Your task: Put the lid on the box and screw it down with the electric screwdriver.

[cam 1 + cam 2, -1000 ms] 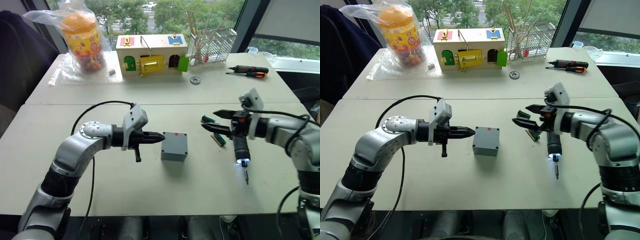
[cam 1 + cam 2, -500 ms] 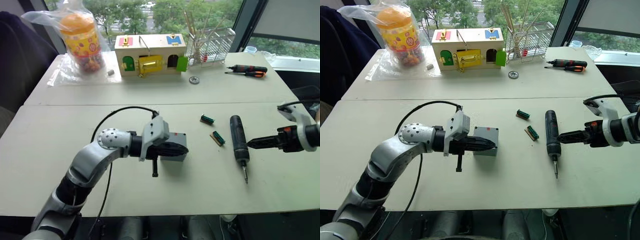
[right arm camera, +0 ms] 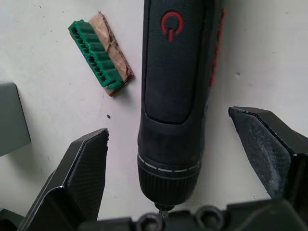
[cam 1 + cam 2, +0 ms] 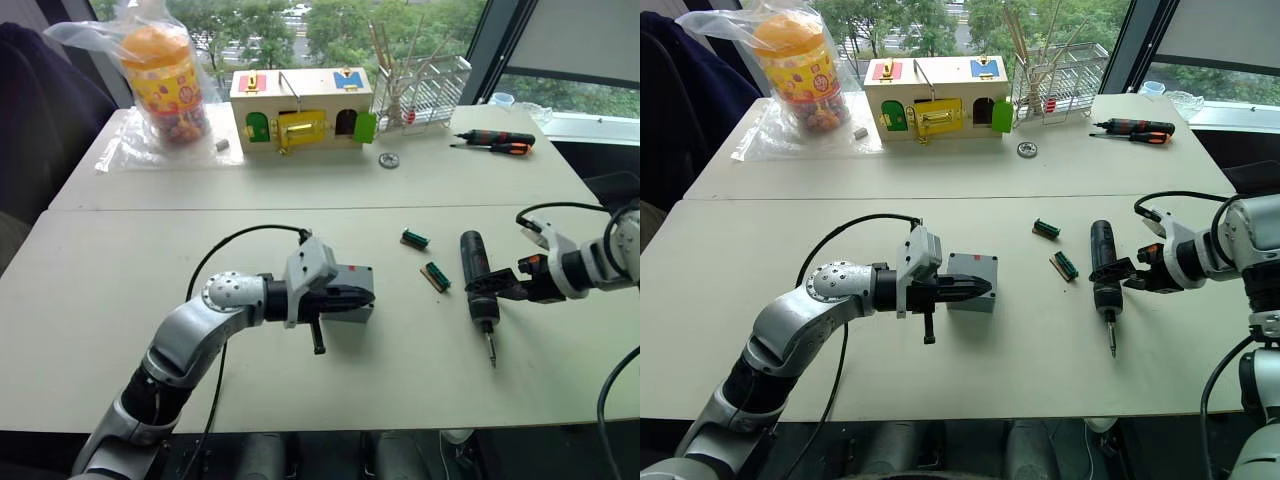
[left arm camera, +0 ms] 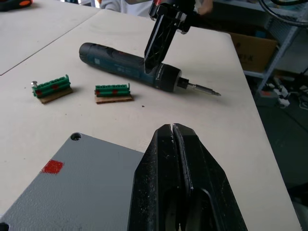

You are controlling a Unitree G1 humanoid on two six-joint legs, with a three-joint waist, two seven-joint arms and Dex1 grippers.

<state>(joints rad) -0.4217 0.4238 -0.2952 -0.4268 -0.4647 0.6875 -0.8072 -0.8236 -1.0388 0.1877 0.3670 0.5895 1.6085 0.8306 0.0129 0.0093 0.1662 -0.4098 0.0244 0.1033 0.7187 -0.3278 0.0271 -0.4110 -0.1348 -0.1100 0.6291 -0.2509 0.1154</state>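
Observation:
The grey box [image 4: 352, 290] sits mid-table, a red mark [image 5: 52, 166] and a corner screw hole on its upper face. I cannot tell the lid apart from the box. My left gripper [image 4: 368, 297] is shut, its fingers lying across the box's near top edge, also seen in the left wrist view [image 5: 172, 128]. The black electric screwdriver [image 4: 477, 278] lies on the table to the right, bit [image 4: 490, 353] pointing toward me. My right gripper [image 3: 168, 125] is open, one finger [image 3: 86, 168] on each side of the screwdriver's body [image 3: 178, 72] without closing on it.
Two green terminal blocks [image 4: 415, 238] [image 4: 436, 275] lie between box and screwdriver. At the back stand a wooden box with coloured doors [image 4: 302, 108], a bagged candy jar [image 4: 160, 75], a wire rack [image 4: 430, 88], hand screwdrivers [image 4: 495, 142] and a small gear [image 4: 389, 160].
My left gripper reached forward from left of the box to over its near edge. My right gripper drew off to the right, then came back and lowered its open fingers around the screwdriver, whose light went out.

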